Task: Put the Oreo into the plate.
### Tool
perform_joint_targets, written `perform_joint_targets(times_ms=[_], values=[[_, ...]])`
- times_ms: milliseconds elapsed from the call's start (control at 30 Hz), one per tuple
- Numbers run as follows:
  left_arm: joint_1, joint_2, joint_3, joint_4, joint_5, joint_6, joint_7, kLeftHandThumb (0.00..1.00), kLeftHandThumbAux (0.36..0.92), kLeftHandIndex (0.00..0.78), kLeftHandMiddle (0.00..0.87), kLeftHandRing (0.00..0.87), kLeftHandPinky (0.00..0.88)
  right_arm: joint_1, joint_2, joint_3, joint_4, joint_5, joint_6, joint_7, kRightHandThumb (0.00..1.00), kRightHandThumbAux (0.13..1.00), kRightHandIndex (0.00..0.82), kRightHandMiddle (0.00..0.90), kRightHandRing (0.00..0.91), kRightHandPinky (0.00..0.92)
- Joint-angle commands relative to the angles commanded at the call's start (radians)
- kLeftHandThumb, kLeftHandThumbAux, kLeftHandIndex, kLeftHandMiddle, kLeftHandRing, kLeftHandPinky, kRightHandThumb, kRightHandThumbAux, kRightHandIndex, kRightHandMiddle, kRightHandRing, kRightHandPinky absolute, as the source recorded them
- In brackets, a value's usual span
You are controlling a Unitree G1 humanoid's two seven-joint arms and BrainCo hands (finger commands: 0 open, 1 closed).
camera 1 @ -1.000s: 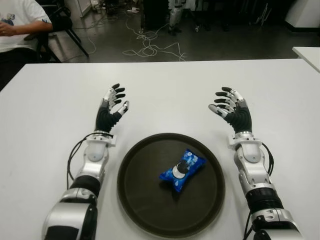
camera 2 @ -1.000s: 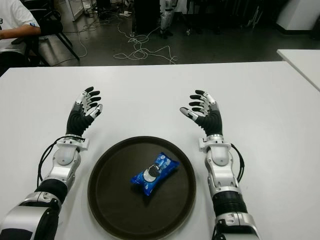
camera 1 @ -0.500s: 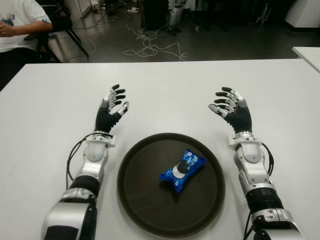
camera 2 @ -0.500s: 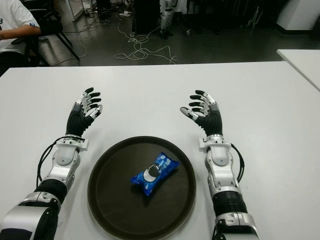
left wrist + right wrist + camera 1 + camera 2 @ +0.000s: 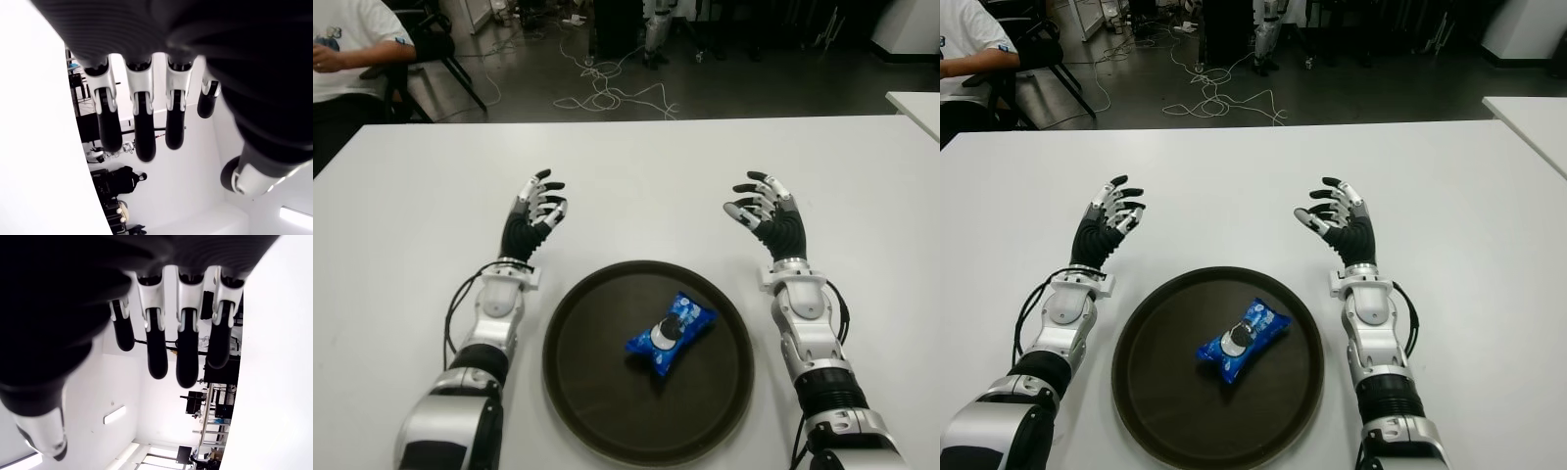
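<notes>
Blue Oreo packet (image 5: 671,334) lies inside the dark plate (image 5: 587,392). Left hand's fingers have shifted slightly; right hand (image 5: 768,212) stays beside; both spread, empty. Task looks complete.

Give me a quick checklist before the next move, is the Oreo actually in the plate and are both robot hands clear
1. Oreo pack lies inside the plate: ok.
2. Pack wholly within the rim, not overhanging: ok.
3. Left robot hand open, holding nothing, on the plate's left: ok.
4. Right robot hand open, holding nothing, on the plate's right: ok.
5. Both hands apart from the plate: ok.
6. Whether the hands touch the table: cannot tell.
</notes>
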Motion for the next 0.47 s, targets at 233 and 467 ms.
perform_joint_targets(times_ms=[233,467], values=[[-0.006,-0.005,0.015,0.004,-0.03,0.016,-0.05,0.186,0.626,0.183,0.414,0.47,0.521,-0.003,-0.005,0.003,0.003,-0.005,-0.001,0.004,0.055,0.76,0.325,0.483,0.527,0.508],[-0.008,-0.005,0.016,0.005,-0.015,0.016,-0.026,0.158,0.636,0.207,0.451,0.51,0.568,-0.007,-0.003,0.001,0.012,-0.001,-0.016,0.005,0.061,0.765,0.385,0.519,0.55,0.535]])
